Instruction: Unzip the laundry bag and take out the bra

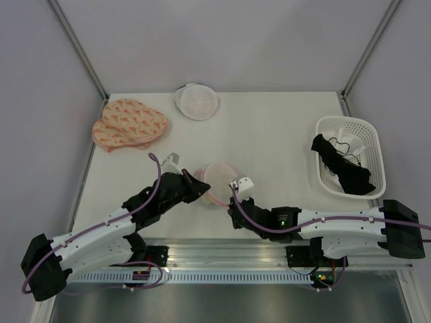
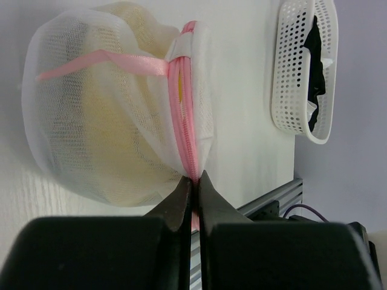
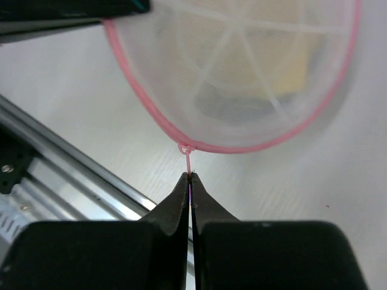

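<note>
White table (image 1: 269, 134), laundry bag (image 1: 219, 176), yellowish contents (image 2: 84, 127) indistinct behind mesh.

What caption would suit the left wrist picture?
Left hand pinches the pink zipper of a mesh laundry bag.

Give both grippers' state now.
Left gripper: closed on the pink zipper seam of the round white mesh laundry bag.
Right gripper: closed on that bag's thin pink pull string.

Left arm (image 1: 101, 235), right arm (image 1: 343, 225): white links, black joints, purple cables. Left claw (image 2: 195, 181), right claw (image 3: 190, 178): black, tapered.
</note>
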Controlling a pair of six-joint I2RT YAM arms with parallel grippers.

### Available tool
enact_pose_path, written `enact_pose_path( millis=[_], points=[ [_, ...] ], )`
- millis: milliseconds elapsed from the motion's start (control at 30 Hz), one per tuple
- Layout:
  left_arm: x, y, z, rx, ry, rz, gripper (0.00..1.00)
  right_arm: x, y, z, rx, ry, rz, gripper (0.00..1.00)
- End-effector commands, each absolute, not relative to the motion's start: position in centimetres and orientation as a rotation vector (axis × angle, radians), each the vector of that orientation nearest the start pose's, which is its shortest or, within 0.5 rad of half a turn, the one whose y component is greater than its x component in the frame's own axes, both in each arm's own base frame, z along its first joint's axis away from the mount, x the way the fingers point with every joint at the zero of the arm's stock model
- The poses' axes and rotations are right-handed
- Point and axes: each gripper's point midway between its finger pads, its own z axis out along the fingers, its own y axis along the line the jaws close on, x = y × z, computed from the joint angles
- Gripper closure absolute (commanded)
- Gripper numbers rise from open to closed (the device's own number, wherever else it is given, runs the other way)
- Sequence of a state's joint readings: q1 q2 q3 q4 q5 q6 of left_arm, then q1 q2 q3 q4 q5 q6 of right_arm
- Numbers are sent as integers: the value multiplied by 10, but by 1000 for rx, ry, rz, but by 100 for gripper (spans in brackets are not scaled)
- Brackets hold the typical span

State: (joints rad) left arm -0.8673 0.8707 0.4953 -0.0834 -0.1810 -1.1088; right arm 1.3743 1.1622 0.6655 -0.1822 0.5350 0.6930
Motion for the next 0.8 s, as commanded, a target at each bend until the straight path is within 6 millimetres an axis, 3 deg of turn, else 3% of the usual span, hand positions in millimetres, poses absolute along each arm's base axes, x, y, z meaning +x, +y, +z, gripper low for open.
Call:
enact_pose_path(
  millis=[0,167,300,367,500,567,633,667,700,733,767],
  points=[
    [212,-241,175,-340,2101,-991,98,148,259,89,-322,2229,307,100],
    [211,-238,176,-228,2125,-955,98,188,201,68,-100,2255,23,100],
    [216,-231,179,-161,2134,-921,98,213,174,71,21,2201,-70,100],
    [220,-229,180,-133,2133,-913,98,223,171,76,41,2177,-60,99],
    [230,-233,183,-117,2133,-925,98,229,187,84,-21,2170,44,100],
    [234,-235,181,-118,2135,-930,98,223,207,87,-121,2190,172,99],
    [233,-240,179,-111,2147,-961,98,207,238,84,-247,2220,388,83],
    [234,-241,179,-116,2145,-968,98,200,247,86,-294,2216,465,52],
    [234,-241,178,-121,2148,-972,98,197,259,92,-323,2184,549,45],
    [234,-241,177,-128,2151,-977,98,183,263,82,-387,2216,618,42],
    [233,-242,177,-129,2149,-983,98,181,269,85,-399,2188,672,39]
  ],
)
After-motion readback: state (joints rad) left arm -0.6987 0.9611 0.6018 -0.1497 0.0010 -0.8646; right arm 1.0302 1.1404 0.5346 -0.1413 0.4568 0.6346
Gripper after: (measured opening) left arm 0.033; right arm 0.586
